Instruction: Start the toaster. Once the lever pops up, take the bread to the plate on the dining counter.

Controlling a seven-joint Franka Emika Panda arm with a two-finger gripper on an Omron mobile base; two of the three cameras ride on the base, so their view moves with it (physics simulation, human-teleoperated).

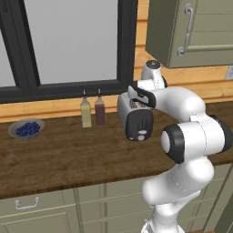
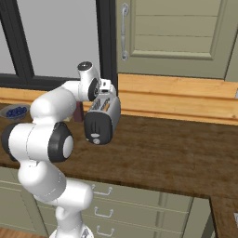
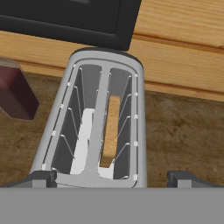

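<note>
The toaster (image 3: 98, 127) stands on the wooden kitchen counter (image 1: 63, 154) beneath the window (image 1: 68, 41), black end panel facing the robot, so its lever is within reach; the bread (image 3: 111, 131) sits edge-up in the right-hand slot. The gripper (image 3: 111, 180) hovers directly above the slots, fingertips (image 3: 39, 178) spread wide and holding nothing, apparently positioned for descent; two bottles (image 1: 92, 111) stand just beside the toaster, and a bowl of blueberries (image 1: 26, 129) well apart.

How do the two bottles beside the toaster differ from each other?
The left bottle holds pale yellow-green liquid; the right bottle holds dark red. The yellow bottle stands farther from the toaster, nearer the bowl of blueberries; the red one is next to the toaster. Both stand upright on the wooden counter, with the same shape, height and thin dark neck.
</note>
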